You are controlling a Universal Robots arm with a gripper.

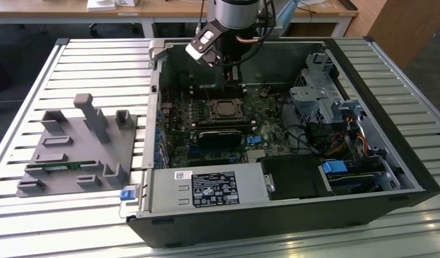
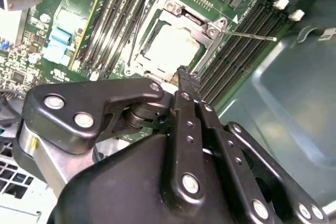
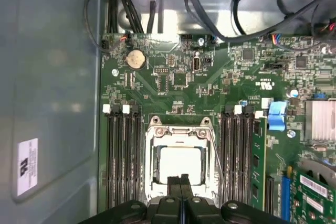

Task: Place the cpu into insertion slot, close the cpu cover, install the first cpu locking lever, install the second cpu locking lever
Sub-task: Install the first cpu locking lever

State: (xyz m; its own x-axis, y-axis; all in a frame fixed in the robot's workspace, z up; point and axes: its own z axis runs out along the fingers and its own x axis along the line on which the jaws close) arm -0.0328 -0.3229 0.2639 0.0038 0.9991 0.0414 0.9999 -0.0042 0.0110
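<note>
My gripper (image 3: pixel 181 181) has its two black fingers pressed together tip to tip, a narrow closed pinch with nothing between them. In the second wrist view the gripper (image 2: pixel 184 74) points down at the edge of the socket, and I cannot tell whether the tips touch the metal or hang just above it. In the exterior view the gripper (image 1: pixel 231 80) reaches down into the open computer case (image 1: pixel 391 161), over the board's far part.

Right under my fingertips lies the cpu (image 3: pixel 176 161), its pale grey top facing up, seated in the insertion slot (image 3: pixel 150 153). The cpu cover (image 3: pixel 181 134) lies down flat over it, and the chip's top shows through the cover's square window. In the second wrist view the cpu (image 2: pixel 170 45) sits framed the same way by the cpu cover (image 2: pixel 210 29).

A thin wire lever (image 2: pixel 247 35) sticks out from one corner of the socket and crosses above the memory slots (image 2: pixel 236 40). A second wire lever (image 2: pixel 134 40) runs along the socket's opposite side; I cannot tell whether it is hooked down.

Long black memory slots (image 3: pixel 123 156) flank the socket on both sides. Further off on the green board sit a round coin battery (image 3: pixel 135 59) and a blue connector (image 3: pixel 276 116).

In the exterior view the case lies on its side on a slatted metal table (image 1: pixel 98 59). A grey fixture (image 1: pixel 84 145) rests beside it, towards the exterior view's left.
</note>
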